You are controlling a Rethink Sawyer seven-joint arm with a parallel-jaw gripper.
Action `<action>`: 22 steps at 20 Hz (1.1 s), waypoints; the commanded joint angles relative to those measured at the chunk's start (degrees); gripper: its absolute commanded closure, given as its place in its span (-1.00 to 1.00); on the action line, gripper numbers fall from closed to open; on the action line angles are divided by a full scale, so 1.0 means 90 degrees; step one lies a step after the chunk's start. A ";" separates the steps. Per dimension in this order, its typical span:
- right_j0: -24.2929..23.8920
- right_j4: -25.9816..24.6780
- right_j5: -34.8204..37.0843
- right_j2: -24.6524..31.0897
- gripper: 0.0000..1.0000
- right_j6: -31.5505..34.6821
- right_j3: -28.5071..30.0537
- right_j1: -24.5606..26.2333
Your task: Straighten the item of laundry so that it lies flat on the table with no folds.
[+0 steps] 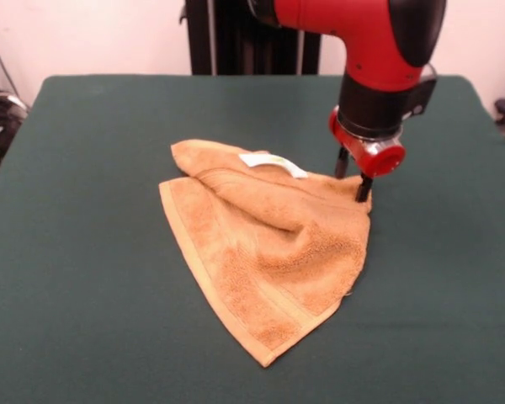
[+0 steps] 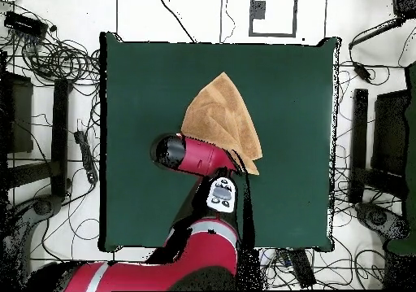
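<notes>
**Towel folded on the bench**

The golden-orange towel [image 1: 265, 248] lies mid-bench [image 1: 84, 252], doubled into a rough triangle, creased, white label [image 1: 272, 163] up. The pincer [image 1: 353, 175] stands widely parted at its corner, gripping nothing visible.

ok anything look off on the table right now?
Only the towel: it lies crumpled and folded over itself into a rough triangle, white label up, on the table. The gripper sits at its corner. No damage visible.

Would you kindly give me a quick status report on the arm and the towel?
Gripper low at the towel's edge, fingers apart, nothing held. Golden-orange towel still folded over itself, white label showing. Green table around it, nothing in the way.
</notes>
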 commanded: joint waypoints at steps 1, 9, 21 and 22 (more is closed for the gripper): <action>-0.0070 0.0335 -0.0982 0.0407 -1.00 0.1012 -0.0397 0.1542; -0.0168 0.0371 -0.1076 0.0616 1.00 0.0936 -0.0410 0.1631; 0.0534 0.1125 -0.0036 0.0100 1.00 0.1874 0.0008 0.1059; 0.0623 0.1182 0.0042 0.0042 1.00 0.1941 0.0005 0.1033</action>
